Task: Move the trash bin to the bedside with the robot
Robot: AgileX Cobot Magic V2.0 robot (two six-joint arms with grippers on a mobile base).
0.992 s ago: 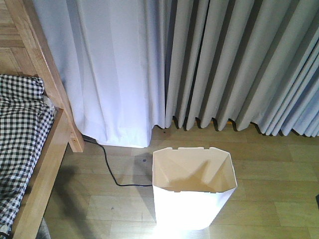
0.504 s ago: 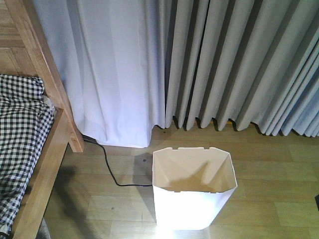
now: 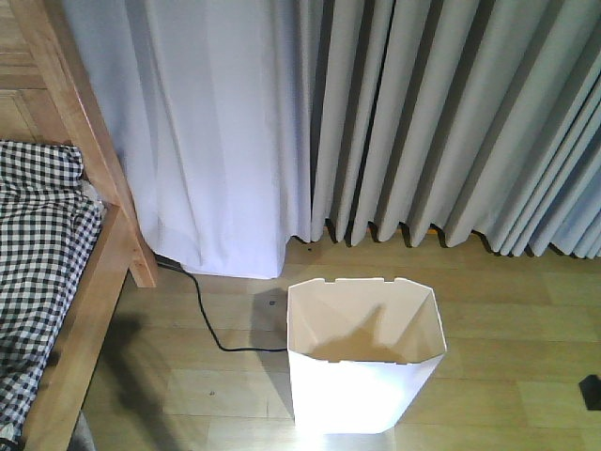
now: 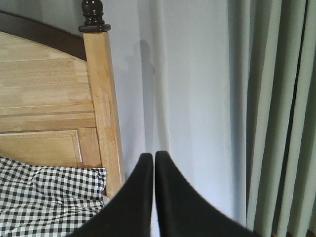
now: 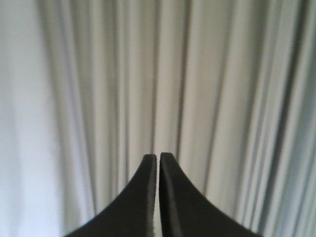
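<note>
The white faceted trash bin (image 3: 364,354) stands upright on the wooden floor at the bottom middle of the front view, its cream inside empty. The wooden bed (image 3: 84,244) with black-and-white checked bedding (image 3: 38,254) is at the left, a gap of floor apart from the bin. It also shows in the left wrist view (image 4: 101,103). My left gripper (image 4: 154,157) is shut and empty, held in the air facing the bedpost and the curtain. My right gripper (image 5: 158,157) is shut and empty, facing the curtain. The bin shows in neither wrist view.
White and grey curtains (image 3: 376,122) hang to the floor behind the bin. A black cable (image 3: 208,324) runs over the floor between the bed and the bin. A small dark object (image 3: 592,391) lies at the right edge.
The view has not shifted. The dark object at the right edge has come further into view. The bin stays in the same place in the frame.
</note>
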